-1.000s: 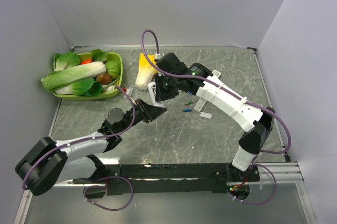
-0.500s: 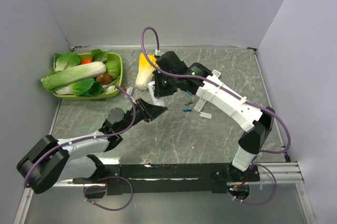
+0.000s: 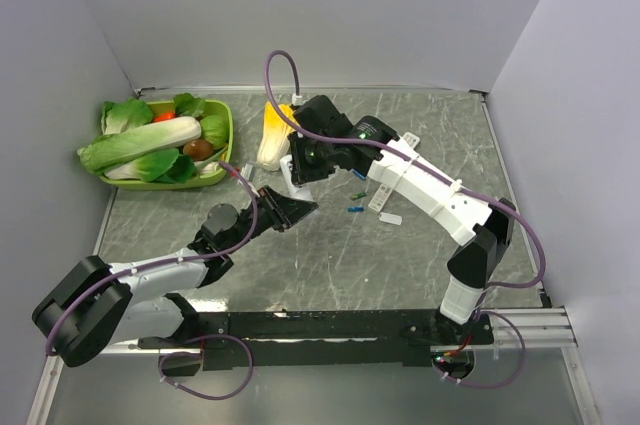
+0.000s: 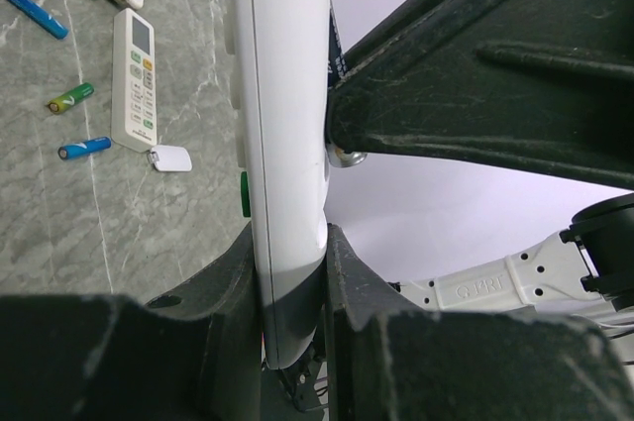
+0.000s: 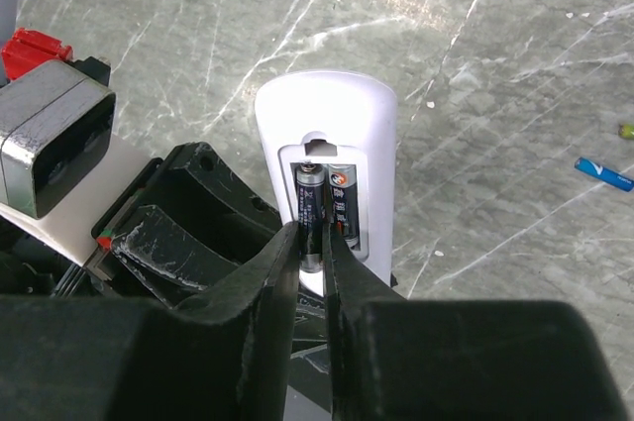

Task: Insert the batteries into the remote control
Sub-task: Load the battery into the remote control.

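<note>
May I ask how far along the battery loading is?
Done: two batteries sit in the remote, held by the left gripper. In hand: the right gripper is letting go of the second battery. Left: a cover lies on the table.

Soft, even light from overhead fills the scene. The marbled worktop [image 3: 400, 245] is bright throughout, with faint, blurred shadows beneath the arms and a pale sheen toward its near edge. The top view is sharp, its walls leaning slightly outward. In the left wrist view the remote control [image 4: 287, 94], close to the lens, is washed almost white. The left gripper [image 4: 292, 282] around it is dark and soft, while the loose batteries [image 4: 84, 149] behind are crisp. In the right wrist view the right gripper [image 5: 310, 243] is a black blur, the black battery [image 5: 309, 205] between its fingers sharp, and white veins streak the stone beyond.
</note>
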Controlling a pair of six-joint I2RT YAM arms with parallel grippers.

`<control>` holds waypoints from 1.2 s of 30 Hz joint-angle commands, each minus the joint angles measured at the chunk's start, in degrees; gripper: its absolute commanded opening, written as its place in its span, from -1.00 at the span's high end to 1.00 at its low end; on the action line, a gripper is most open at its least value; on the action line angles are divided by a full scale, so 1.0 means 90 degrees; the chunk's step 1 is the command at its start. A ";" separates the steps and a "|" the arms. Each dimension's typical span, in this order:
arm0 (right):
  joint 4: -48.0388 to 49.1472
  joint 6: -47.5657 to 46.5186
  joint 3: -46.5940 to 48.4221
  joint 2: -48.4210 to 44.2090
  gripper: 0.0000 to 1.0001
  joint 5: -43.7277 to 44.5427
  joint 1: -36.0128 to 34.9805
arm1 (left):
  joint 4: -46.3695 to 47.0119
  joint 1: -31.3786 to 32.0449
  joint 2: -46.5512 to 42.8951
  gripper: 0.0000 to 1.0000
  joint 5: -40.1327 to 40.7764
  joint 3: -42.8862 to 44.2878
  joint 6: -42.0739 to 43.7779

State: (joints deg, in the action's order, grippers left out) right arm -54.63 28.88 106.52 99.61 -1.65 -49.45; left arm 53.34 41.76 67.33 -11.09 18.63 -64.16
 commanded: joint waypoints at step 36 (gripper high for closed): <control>0.0854 -0.1409 -0.0341 -0.1379 -0.32 -0.0265 0.0084 | 0.1367 -0.0274 -0.0381 0.96 -0.0290 -0.0176 -0.0488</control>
State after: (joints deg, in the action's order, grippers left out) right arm -52.49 25.32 104.31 96.77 -2.26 -49.43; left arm 57.25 40.40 66.02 -11.55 17.65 -67.42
